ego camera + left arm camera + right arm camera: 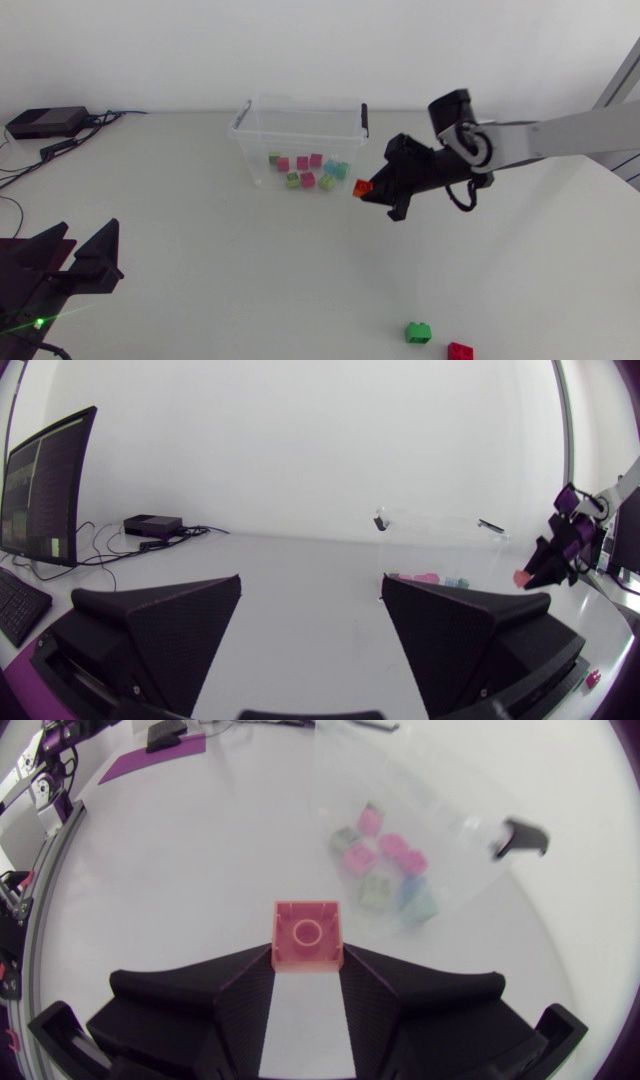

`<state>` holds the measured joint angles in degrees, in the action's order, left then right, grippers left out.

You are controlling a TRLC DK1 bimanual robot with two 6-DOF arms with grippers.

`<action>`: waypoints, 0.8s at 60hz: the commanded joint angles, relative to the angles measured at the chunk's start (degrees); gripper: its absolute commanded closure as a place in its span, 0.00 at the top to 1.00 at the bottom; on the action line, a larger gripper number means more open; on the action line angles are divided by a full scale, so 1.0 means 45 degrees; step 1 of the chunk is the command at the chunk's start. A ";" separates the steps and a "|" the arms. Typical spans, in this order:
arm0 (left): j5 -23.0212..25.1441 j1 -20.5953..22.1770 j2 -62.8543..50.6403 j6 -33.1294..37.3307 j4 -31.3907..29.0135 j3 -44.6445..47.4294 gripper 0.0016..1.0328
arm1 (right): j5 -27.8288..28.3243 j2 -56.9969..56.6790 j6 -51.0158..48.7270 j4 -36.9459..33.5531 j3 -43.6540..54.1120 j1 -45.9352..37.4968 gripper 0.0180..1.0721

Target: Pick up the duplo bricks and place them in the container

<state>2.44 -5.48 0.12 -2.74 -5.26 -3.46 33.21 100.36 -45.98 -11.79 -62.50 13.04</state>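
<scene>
Right fingers [232,1002] pinch a red brick [307,934] near the container [242,140]; left fingers [180,625] spread wide, empty

Right arm [570,130]: silver-grey link, black joints, black cable [466,198] looped at wrist. Left gripper [310,600] and right gripper [306,975]: matte black, broad wedge fingers, finely textured faces. Left arm [25,290]: black housing, small green light [38,322].

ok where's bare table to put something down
Widest bare patch: the middle, between the left claw, the container and the green brick. Also bare: between the right claw and the red brick. Crowded: inside the container, and beside it where that claw holds a red-orange brick.
</scene>
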 commanded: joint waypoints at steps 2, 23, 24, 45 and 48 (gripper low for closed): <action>-0.0131 -0.0053 0.0110 0.0180 0.0133 0.0262 0.95 | 0.0042 -0.1598 0.0725 -0.0368 -0.0017 0.0130 0.11; -0.0131 -0.0053 0.0110 0.0180 0.0113 0.0262 0.95 | -0.1814 -0.0172 0.4182 0.1058 -0.3806 0.1361 0.11; -0.0131 -0.0053 0.0110 0.0180 0.0113 0.0262 0.95 | -0.1873 -0.0016 0.4240 0.1116 -0.3924 0.1380 0.12; -0.0131 -0.0053 0.0110 0.0180 0.0133 0.0262 0.95 | -0.4666 0.3949 0.5373 0.1839 -0.7713 0.2474 0.42; -0.0131 -0.0053 0.0110 0.0180 0.0113 0.0262 0.95 | -0.4822 0.3890 0.5451 0.1781 -0.7771 0.2513 0.70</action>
<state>2.44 -5.48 0.12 -2.74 -5.26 -3.44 12.27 117.10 -23.40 -4.45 -95.29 23.99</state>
